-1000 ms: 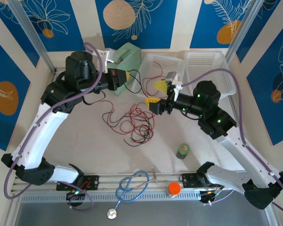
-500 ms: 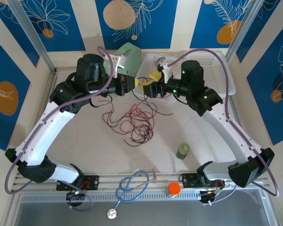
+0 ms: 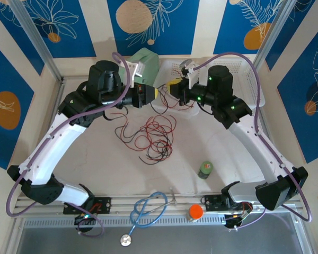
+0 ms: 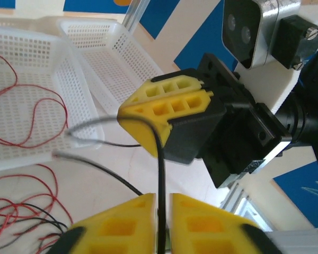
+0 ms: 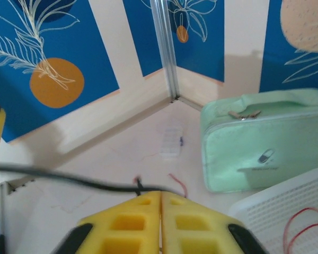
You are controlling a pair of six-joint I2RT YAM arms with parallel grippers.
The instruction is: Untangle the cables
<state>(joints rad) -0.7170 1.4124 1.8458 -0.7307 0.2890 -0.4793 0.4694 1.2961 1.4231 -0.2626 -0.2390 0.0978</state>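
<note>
The red and black cables [image 3: 153, 136] lie tangled on the table in the middle. A loop of the red cable [image 4: 37, 111] reaches into a white basket. My two grippers meet above the far side of the tangle. The right gripper [image 3: 172, 85] is shut, with the black cable [image 5: 69, 180] passing just outside its tips [image 5: 160, 193]. The left gripper [image 3: 155, 92] faces it. Its yellow fingers [image 4: 196, 211] stand a narrow gap apart, and the black cable [image 4: 160, 169] runs up through that gap [image 4: 163, 197] to the right gripper [image 4: 148, 127].
A mint-green case [image 3: 146, 63] sits at the back, beside two white baskets [image 3: 238, 74]. A small green bottle [image 3: 205, 169], an orange cap [image 3: 195, 212] and a blue stethoscope [image 3: 148, 209] lie toward the near edge.
The right arm swung toward the back to meet the left gripper and shut beside the black cable. The left jaws have parted slightly.
</note>
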